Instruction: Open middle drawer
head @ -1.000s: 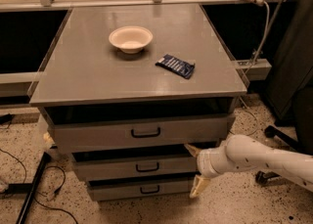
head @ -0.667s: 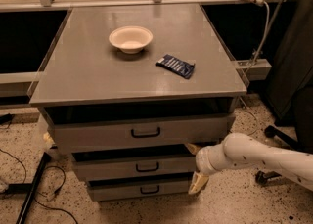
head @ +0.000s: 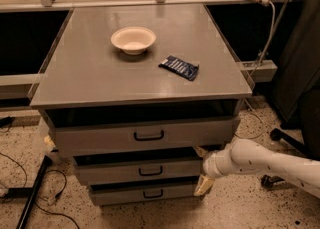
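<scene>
**Fig. Single camera view, looking down on a grey metal cabinet (head: 100, 80) w/ three stacked drawers.**

- **Cabinet top:** a cream bowl (head: 133, 39) sits upright at centre-rear. A dark blue snack packet (head: 179, 67) lies flat to its right and nearer the front, apart from the bowl.
- **Top drawer (head: 90, 139):** tallest front, black bar handle (head: 149, 135) at centre. A dark gap shows betw. its front and the cabinet top.
- **Middle drawer (head: 110, 171):** second of the three, directly under the top drawer. It has a low front w/ a small black handle (head: 150, 171) at centre and a dark slot above the panel. Nothing touches the handle.
- **Bottom drawer (head: 115, 195):** narrowest front, just above the floor, w/ its own small handle (head: 153, 193).
- **Gripper (head: 201, 168):** at the right end of the middle drawer's front, well right of that handle. Its cream fingers (head: 204, 185) are spread apart vertically, one at the panel's upper edge and one at its lower edge, w/ the panel's right end betw. them. Contact w/ the panel can't be told.
- **Arm (head: 265, 163):** white, enters from the lower right, approx. level w/ the middle drawer.
- **Floor (head: 240, 210):** speckled. A black cable (head: 50, 212) lies at lower left.
</scene>
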Robot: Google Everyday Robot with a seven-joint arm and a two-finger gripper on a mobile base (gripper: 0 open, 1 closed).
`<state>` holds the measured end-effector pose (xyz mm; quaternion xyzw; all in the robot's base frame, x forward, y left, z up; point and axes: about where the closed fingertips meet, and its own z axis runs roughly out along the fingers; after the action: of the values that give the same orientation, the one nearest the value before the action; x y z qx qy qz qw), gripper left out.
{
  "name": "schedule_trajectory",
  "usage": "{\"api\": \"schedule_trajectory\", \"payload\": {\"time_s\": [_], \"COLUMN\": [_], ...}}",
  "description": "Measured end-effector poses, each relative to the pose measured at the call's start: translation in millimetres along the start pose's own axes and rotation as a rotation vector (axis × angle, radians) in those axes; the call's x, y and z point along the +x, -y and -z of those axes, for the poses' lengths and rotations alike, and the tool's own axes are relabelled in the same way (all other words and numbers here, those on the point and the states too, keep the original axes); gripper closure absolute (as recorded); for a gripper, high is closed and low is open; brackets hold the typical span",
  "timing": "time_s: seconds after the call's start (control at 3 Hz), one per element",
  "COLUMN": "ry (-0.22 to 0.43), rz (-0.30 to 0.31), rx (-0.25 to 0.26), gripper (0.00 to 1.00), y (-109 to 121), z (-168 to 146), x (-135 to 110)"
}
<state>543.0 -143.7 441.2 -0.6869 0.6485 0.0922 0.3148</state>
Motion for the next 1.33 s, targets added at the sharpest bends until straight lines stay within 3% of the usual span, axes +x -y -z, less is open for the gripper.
{"api": "schedule_trajectory", "payload": {"time_s": [0.67, 1.0, 1.33], "ry": [0.018, 0.029, 0.029], "rz": [0.018, -0.002, -0.003], "rx": [0.016, 0.02, 0.02], "gripper": [0.0, 0.0, 0.0], "y": [5, 9, 9], "z": [-17, -40, -41], "x": [1, 14, 14]}}
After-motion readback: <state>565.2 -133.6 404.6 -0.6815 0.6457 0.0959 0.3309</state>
